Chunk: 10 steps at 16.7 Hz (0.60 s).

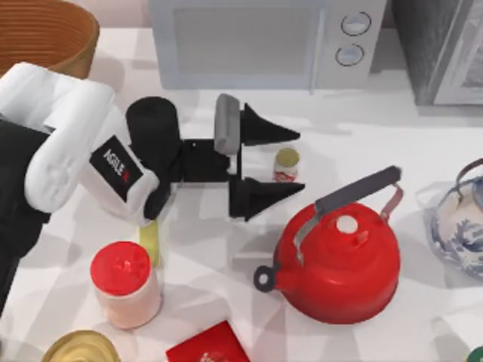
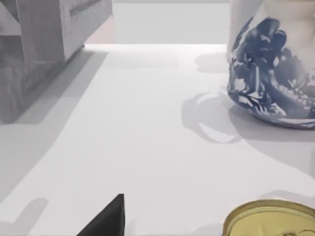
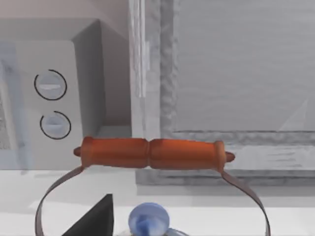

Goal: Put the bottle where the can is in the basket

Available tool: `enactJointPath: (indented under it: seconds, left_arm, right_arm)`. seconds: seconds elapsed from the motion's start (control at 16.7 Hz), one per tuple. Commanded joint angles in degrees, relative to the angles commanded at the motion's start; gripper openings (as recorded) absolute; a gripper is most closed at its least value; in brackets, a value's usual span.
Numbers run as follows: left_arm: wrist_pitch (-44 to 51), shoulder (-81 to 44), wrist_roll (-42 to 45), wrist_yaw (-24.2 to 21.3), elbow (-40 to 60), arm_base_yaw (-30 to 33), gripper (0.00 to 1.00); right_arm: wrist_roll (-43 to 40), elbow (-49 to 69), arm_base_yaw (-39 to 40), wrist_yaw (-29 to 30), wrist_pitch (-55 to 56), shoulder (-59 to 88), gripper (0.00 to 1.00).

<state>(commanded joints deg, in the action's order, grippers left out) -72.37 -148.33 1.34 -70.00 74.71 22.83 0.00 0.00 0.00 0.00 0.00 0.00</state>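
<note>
Between left gripper (image 1: pixel 283 160) fingertips: can (image 1: pixel 286 165).

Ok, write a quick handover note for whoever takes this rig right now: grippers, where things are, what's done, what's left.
Left gripper: open, low over the table, fingers either side of the can, not closed on it.
Right arm: parked on the near side of the blue-and-white teapot at the table's right; its wrist view looks at the teapot's handle.
Can: upright on the table beside the red kettle, not in the basket.
Basket: far left corner.
Done: nothing placed yet.
Left: grasp, carry to the basket, release.
</note>
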Motion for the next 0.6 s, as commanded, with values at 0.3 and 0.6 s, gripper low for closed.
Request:
enactJointPath:
  seconds: [0.3, 0.6]
  left_arm:
    - [0.0, 0.0, 0.0, 0.0, 0.0, -0.2, 1.00]
    - [4.3, 8.0, 0.1, 4.8, -4.2, -2.6, 1.00]
  right_arm:
    - [0.0, 0.0, 0.0, 0.0, 0.0, 0.0, 1.00]
    - [0.0, 0.0, 0.0, 0.0, 0.0, 0.0, 1.00]
